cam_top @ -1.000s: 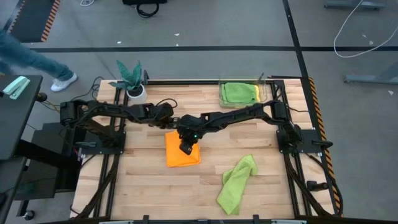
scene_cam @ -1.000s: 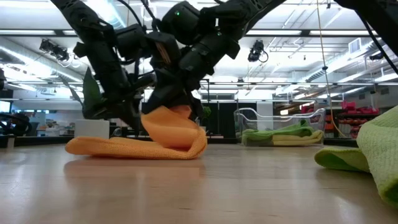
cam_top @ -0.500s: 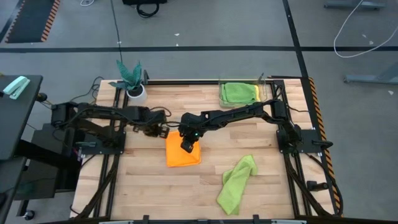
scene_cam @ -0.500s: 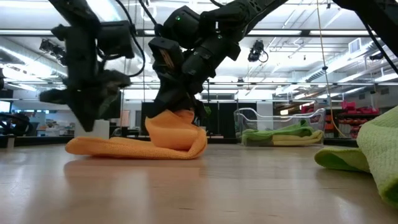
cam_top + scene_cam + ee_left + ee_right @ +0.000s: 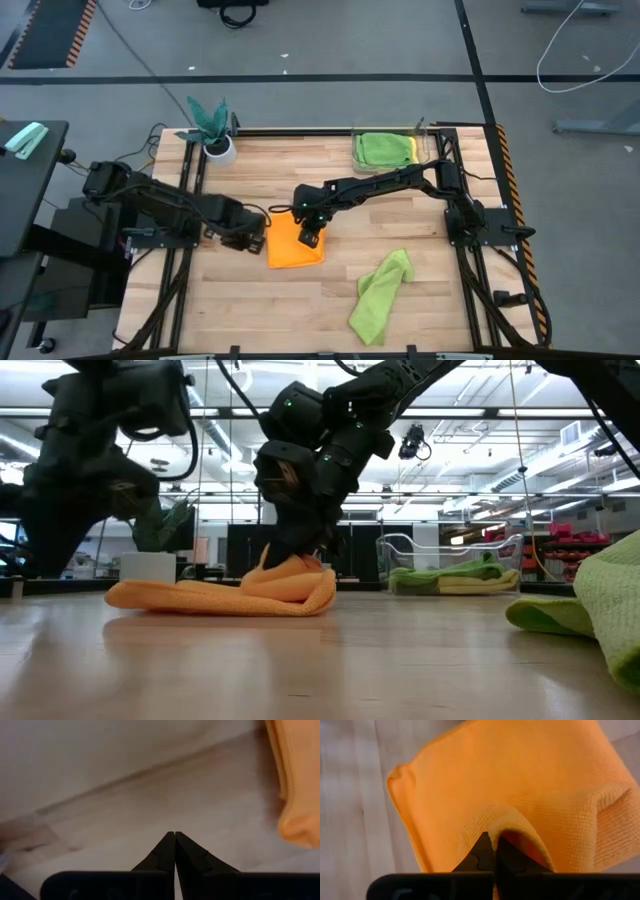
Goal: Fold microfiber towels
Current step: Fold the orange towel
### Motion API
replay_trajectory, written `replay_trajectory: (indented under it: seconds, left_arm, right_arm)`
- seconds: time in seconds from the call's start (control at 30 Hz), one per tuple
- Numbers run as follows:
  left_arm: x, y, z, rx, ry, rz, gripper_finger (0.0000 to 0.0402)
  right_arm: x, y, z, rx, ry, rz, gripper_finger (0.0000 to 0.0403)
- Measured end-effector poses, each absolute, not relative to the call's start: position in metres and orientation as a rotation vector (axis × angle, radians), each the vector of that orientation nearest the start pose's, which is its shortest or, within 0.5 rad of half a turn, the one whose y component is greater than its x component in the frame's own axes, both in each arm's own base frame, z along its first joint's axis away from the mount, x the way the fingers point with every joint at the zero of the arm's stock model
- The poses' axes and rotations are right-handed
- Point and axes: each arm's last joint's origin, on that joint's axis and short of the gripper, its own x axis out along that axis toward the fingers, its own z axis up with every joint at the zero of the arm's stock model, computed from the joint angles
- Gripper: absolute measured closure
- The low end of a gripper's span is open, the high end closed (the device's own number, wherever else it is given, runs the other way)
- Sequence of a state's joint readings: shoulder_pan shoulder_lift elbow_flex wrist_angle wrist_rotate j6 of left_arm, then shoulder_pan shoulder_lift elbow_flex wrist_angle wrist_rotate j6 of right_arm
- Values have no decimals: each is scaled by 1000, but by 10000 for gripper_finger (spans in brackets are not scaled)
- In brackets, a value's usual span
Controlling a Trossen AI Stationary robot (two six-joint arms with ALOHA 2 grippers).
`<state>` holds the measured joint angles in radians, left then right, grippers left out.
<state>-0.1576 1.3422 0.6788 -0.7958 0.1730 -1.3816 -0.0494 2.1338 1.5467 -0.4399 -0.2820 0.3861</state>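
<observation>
Orange fuzzy microfiber towel [image 5: 293, 247] lies mid-tabletop, your right gripper [image 5: 312, 240] pinching its raised fold. Your left gripper [image 5: 252, 240], fingers together and empty, sits just beside the towel's left edge; bare wooden tabletop [image 5: 240, 300] surrounds.

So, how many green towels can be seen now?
2: one green towel lies in the clear bin at the table's far right, one crumpled towel near the front. Others may hide beneath.

My table [image 5: 240, 310] is pale wood planks. An orange towel [image 5: 292, 245] lies at its middle, a crumpled green towel [image 5: 380, 296] at lower right, a clear bin [image 5: 388, 151] at upper right, a potted plant [image 5: 212, 128] at upper left.
</observation>
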Motion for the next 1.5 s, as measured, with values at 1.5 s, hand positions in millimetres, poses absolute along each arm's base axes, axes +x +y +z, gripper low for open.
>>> replay_trajectory:
  seconds: [1.5]
  left_arm:
    - [281, -12, 134, -1011, 1131, 505, 389]
  right_arm:
    - [427, -49, 151, 518, 1225, -108, 403]
